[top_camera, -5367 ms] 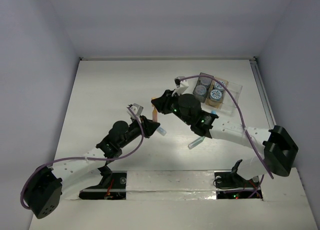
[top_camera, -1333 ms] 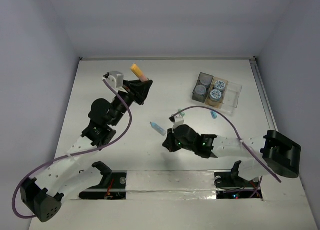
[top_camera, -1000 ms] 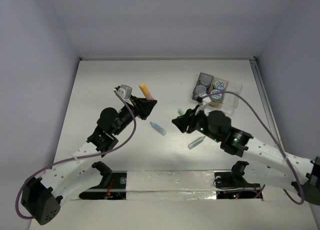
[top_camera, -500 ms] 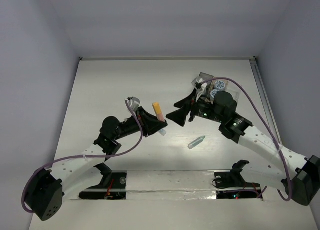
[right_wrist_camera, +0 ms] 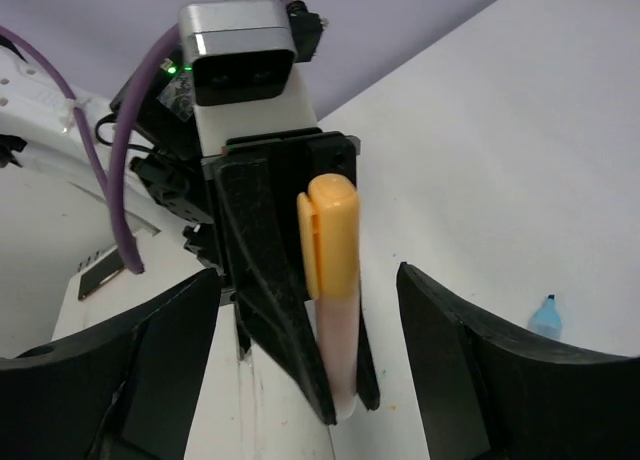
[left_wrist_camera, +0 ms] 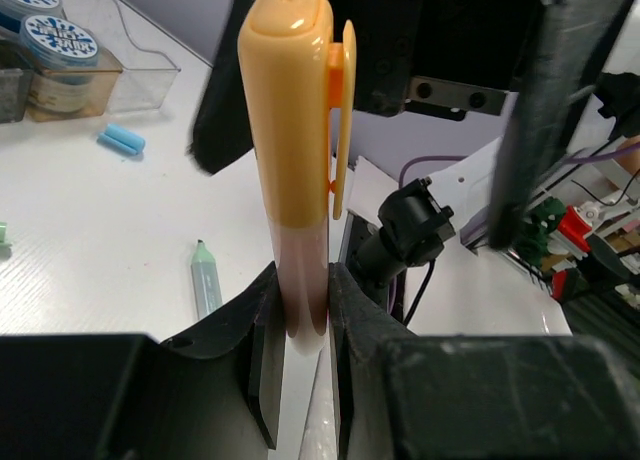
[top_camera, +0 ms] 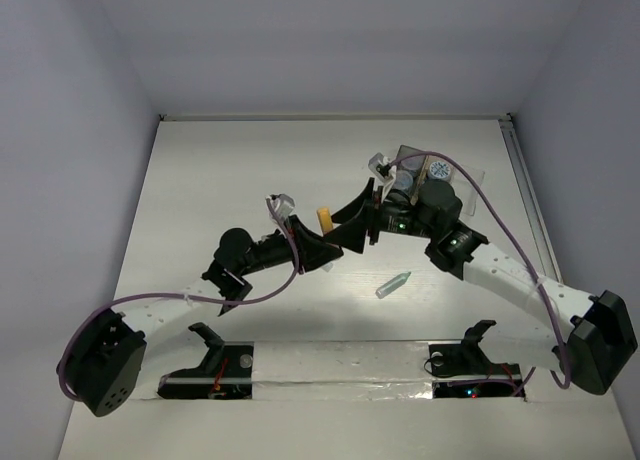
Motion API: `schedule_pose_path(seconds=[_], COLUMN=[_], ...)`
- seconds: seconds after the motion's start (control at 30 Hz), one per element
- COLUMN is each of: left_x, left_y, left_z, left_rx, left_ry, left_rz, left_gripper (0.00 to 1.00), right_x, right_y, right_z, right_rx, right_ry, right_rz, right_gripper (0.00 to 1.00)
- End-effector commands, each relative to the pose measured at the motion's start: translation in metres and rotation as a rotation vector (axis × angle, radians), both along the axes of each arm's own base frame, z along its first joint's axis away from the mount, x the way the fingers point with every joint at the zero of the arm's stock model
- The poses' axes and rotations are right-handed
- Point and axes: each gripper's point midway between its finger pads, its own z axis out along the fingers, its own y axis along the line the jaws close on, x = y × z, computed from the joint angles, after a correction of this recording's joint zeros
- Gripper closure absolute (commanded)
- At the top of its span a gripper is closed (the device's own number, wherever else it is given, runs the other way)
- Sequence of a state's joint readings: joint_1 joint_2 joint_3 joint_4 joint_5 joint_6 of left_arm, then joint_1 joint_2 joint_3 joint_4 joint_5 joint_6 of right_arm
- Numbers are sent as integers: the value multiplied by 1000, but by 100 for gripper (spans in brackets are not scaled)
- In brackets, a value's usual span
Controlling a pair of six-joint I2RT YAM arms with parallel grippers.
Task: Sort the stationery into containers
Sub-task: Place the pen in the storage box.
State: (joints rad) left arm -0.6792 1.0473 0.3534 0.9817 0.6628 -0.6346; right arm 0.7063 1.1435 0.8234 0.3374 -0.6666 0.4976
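Observation:
My left gripper point(top_camera: 318, 242) is shut on the lower end of an orange-capped stick point(top_camera: 324, 218) and holds it upright above the table. The stick shows clearly in the left wrist view point(left_wrist_camera: 298, 150), pinched between my fingers point(left_wrist_camera: 262, 320). My right gripper point(top_camera: 352, 223) is open and faces it, with a finger on each side of the stick point(right_wrist_camera: 330, 270) and not touching it. A mint green stick point(top_camera: 393, 284) lies on the table. The row of trays point(top_camera: 470, 185) stands at the back right, with round jars point(left_wrist_camera: 60, 40) inside.
A light blue stick point(left_wrist_camera: 120, 138) lies on the table by the clear tray point(left_wrist_camera: 140, 70). Another blue stick point(right_wrist_camera: 545, 315) shows at the edge of the right wrist view. The mint green stick also shows in the left wrist view point(left_wrist_camera: 205, 278). Walls enclose the table.
My left gripper has carried the orange-capped stick right, toward the middle. My right gripper has swung left from the trays and now brackets the stick with open fingers.

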Motion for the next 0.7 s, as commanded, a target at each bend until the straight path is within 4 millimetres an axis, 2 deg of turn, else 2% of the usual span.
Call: schedule_pose_path(seconds=[0.0,0.07,0.1,0.17,0.2,0.23,0.3,0.33,0.43,0.53,0.57,0.63,0.67], left_x=[-9,-9,-9,-8,-7,-6,0,3,15,19,18,19,18], left_y=[-3,-4,-4,-4,-4,-4,-3,-2,2,9,12,16,19], left_z=[31,30,29,26,25,23,16,12,-5,-18,-21,-28,-28], left_rx=[-78,-75,-72,-68,-65,-62,-44,-31,31,76,82,101,101], left_ry=[-102,-103,-101,-98,-92,-88,-71,-63,-35,-20,-19,-15,-22], left_rz=[-45,-47,-45,-45,-39,-33,4,22,107,159,166,191,200], left_gripper=[100,100,100,100,100,98,80,55,27,15,13,11,11], right_x=[4,8,9,14,16,18,30,35,65,93,114,132,150], right_y=[5,6,7,7,6,6,2,0,-14,-37,-60,-90,-123], right_z=[6,4,3,3,4,3,4,4,1,0,-5,-6,-15], right_rx=[33,38,41,55,62,63,69,69,41,27,9,-3,-35], right_ry=[-20,-20,-17,-14,-2,0,15,19,45,52,66,69,95], right_rz=[16,1,-5,-30,-45,-59,-136,-170,-329,-466,-568,-678,-794], right_gripper=[24,28,37,59,77,85,98,100,100,100,100,100,100])
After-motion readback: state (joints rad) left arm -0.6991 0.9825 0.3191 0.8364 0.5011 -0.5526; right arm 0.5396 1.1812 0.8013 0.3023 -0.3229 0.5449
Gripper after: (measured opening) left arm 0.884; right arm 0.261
